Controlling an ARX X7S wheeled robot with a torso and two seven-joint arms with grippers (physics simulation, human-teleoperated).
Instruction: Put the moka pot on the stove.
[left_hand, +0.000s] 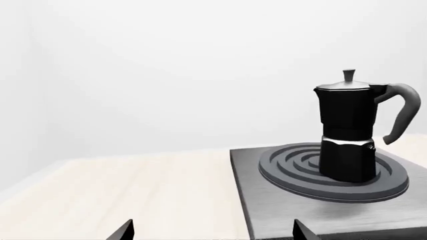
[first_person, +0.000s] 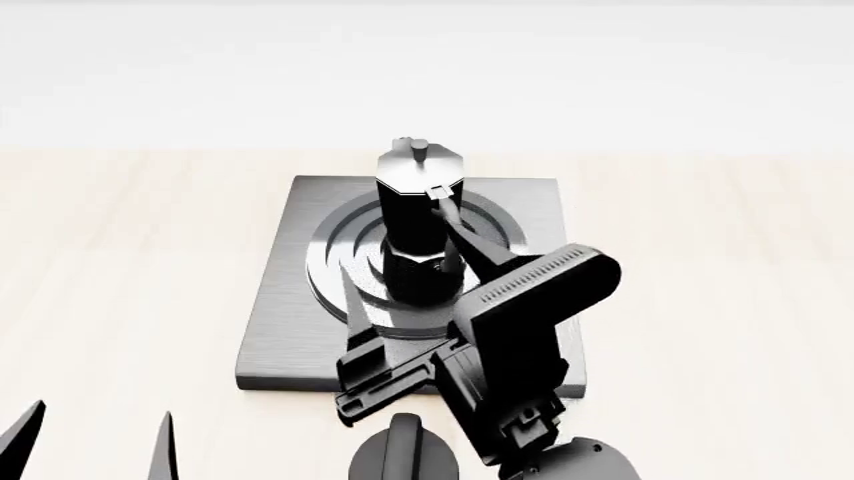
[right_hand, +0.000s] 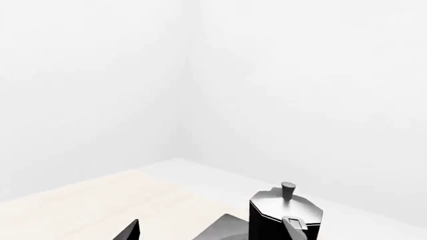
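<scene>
The moka pot (first_person: 419, 225) stands upright on the ring burner at the centre of the stove (first_person: 283, 340). It is glossy black with a black lid, and its handle points toward me. My right gripper (first_person: 398, 245) is open with its fingers spread on either side of the pot, one finger beside the handle. In the right wrist view the pot (right_hand: 285, 217) is close, and only one fingertip (right_hand: 132, 231) shows. My left gripper (first_person: 94, 440) is open and empty at the near left. The left wrist view shows the pot (left_hand: 347, 132) on the stove (left_hand: 280, 215).
A short black round knob (first_person: 404, 455) sits in front of the stove's near edge, under my right arm. The light wooden counter (first_person: 120, 260) extends left and right of the stove. A white wall stands behind it.
</scene>
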